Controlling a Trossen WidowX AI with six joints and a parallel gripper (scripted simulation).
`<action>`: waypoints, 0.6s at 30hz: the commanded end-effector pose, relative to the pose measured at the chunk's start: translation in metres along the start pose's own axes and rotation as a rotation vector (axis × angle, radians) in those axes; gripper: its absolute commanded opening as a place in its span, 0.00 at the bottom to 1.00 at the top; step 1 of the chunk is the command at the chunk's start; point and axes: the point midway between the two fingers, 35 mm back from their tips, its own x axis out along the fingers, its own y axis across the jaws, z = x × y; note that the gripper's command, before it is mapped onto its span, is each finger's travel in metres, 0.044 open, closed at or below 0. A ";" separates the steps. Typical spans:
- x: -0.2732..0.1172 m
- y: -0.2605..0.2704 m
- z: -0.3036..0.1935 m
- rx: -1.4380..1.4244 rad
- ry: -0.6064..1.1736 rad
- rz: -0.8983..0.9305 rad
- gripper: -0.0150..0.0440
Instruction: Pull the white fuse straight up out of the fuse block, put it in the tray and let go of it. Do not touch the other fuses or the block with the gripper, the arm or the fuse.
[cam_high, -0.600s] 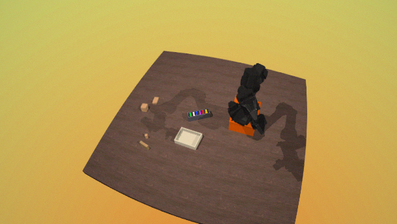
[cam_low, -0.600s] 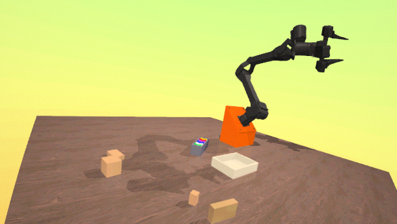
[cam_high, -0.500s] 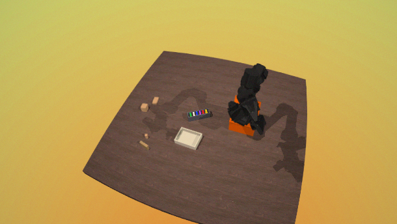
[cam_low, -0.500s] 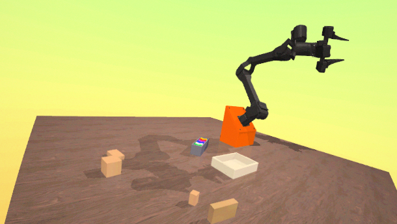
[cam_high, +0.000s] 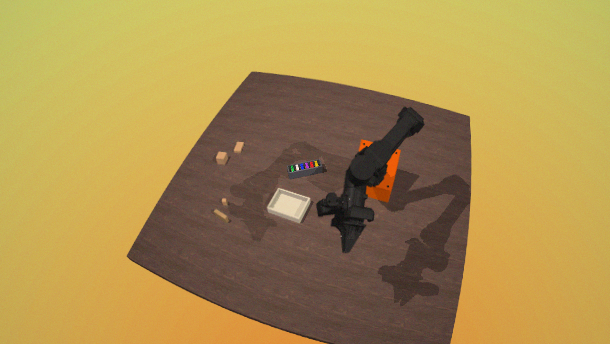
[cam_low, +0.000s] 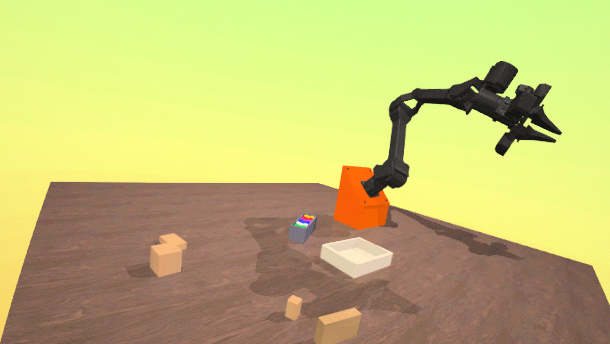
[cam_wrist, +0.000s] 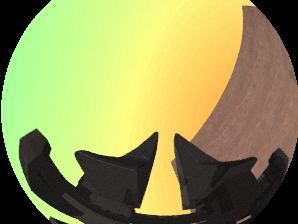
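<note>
The white fuse (cam_high: 297, 167) (cam_low: 301, 224) sits in the fuse block (cam_high: 306, 173) (cam_low: 299, 235), second from the end with the green fuse. The fuses stand close together in one row. The shallow white tray (cam_high: 285, 215) (cam_low: 340, 265) lies near the block, with nothing seen inside it. My gripper (cam_high: 346, 249) (cam_low: 558, 137) (cam_wrist: 166, 135) is raised high above the table, away from block and tray. Its fingertips are a small gap apart, with nothing between them. The wrist view shows neither block nor tray.
The orange arm base (cam_high: 393, 167) (cam_low: 356, 205) stands near the block and tray. Two larger wooden blocks (cam_high: 221, 158) (cam_low: 166, 261) stand beyond the fuse block from the base. Two smaller wooden pieces (cam_high: 221, 215) (cam_low: 338, 327) lie beyond the tray.
</note>
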 end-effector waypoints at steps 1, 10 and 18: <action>0.019 -0.039 0.021 -0.166 -0.029 -0.142 0.38; 0.033 -0.142 0.088 -0.596 -0.006 -0.509 0.38; 0.013 -0.213 0.129 -0.826 0.121 -0.734 0.38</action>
